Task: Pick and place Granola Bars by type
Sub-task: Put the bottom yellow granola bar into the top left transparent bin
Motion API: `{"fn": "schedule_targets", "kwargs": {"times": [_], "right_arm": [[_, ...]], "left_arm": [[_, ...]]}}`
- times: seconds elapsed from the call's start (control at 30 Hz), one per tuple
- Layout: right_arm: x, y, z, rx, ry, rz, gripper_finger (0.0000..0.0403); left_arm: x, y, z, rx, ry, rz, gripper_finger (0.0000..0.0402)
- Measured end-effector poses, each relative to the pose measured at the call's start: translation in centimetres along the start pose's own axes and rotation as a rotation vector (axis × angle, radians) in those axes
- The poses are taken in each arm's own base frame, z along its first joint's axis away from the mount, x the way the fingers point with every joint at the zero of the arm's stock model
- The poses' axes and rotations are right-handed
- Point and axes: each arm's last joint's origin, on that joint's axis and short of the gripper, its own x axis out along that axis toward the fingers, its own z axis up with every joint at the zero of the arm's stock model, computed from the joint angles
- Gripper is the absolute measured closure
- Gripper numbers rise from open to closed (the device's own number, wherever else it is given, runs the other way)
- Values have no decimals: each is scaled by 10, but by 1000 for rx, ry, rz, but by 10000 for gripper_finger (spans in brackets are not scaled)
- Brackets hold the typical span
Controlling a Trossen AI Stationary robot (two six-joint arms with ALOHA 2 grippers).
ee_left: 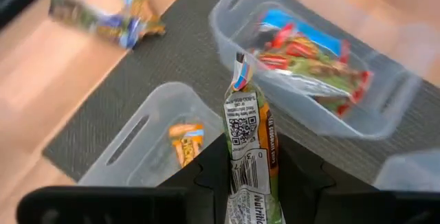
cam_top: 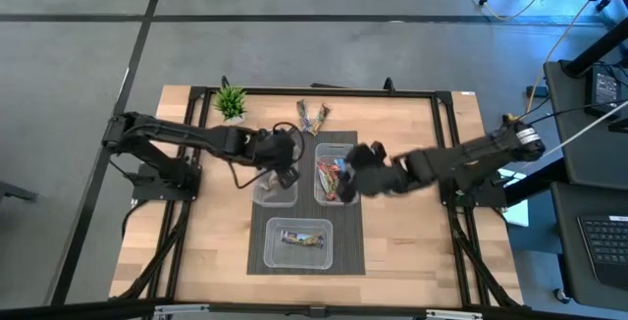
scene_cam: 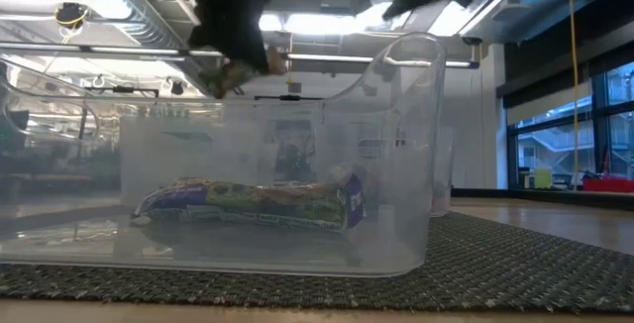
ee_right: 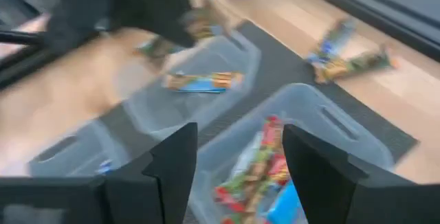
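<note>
High view: three clear bins sit on a dark mat [cam_top: 257, 251] around the middle of the table [cam_top: 412, 232], two side by side and one nearer the front edge. The left gripper [cam_top: 283, 155] hangs over the left bin [cam_top: 276, 190], its claw closed on a granola bar [ee_left: 249, 148] with an orange-brown and white wrapper, held upright between the fingers in the left wrist view. That bin already holds one orange-and-blue bar [ee_left: 187, 141]. The right gripper [cam_top: 361, 168] is over the right bin [cam_top: 334, 175], which is filled with red-multicoloured bars [ee_left: 309, 62]; its claw is wide and empty in the right wrist view. The front bin [cam_top: 301, 241] holds one bar with a purple and green wrapper [scene_cam: 253, 204]. A small cluster of loose bars [cam_top: 313, 116] lies on the wood toward the far edge, beside a little green plant [cam_top: 231, 102]. By my reading the sorting is well past halfway: the held bar needs dropping, then the few loose ones remain.
</note>
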Motion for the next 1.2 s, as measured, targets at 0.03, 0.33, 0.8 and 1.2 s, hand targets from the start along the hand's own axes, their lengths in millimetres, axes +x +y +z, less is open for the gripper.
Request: {"fn": "schedule_targets", "kwargs": {"times": [0.03,0.33,0.8,1.2], "right_arm": [[5,-7,4,8,22,-16,186],[41,-64,38,0,169,-50,186],[56,-104,58,-91,187,-91,186],[58,-105,65,-63,142,-53,186]], "left_arm": [[5,1,1,-29,10,10,314],[50,5,-1,-93,109,121,314],[113,19,-12,-103,255,270,313],[115,18,-13,-90,255,275,284]]}}
